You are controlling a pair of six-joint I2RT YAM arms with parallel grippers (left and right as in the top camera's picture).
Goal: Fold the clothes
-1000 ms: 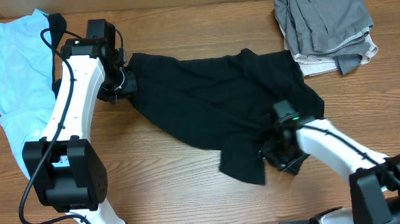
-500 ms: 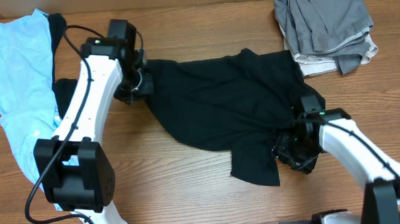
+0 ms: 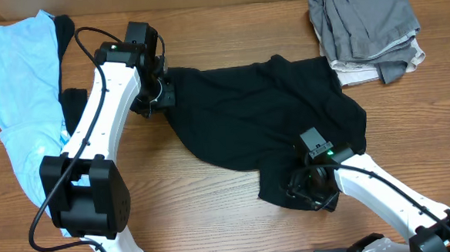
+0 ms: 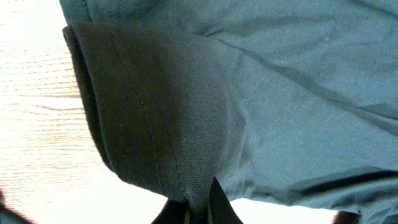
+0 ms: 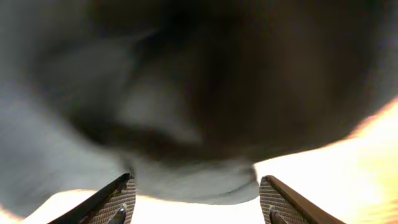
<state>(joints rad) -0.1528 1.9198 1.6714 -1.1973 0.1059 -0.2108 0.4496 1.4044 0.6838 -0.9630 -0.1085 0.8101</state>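
A large black garment [image 3: 255, 109] lies spread and rumpled across the middle of the wooden table [image 3: 198, 204]. My left gripper [image 3: 160, 95] is at its left edge, shut on a fold of the black cloth [image 4: 249, 112]; in the left wrist view the left gripper [image 4: 199, 210] pinches the fabric between its tips. My right gripper [image 3: 304, 191] hovers at the garment's lower front flap. In the right wrist view the right gripper [image 5: 196, 202] stands open, its fingers [image 5: 115, 199] wide apart, with blurred dark cloth [image 5: 186, 124] just ahead of them.
A light blue garment [image 3: 19, 98] lies along the left edge, with a dark piece [image 3: 71, 103] beside it. A grey garment [image 3: 362, 22] sits folded on a cream one [image 3: 357, 76] at the back right. Bare wood shows along the front.
My left gripper pulled the garment's left edge to the right, then held still. The right gripper swung right, then came back left and down to the front flap, staying open.
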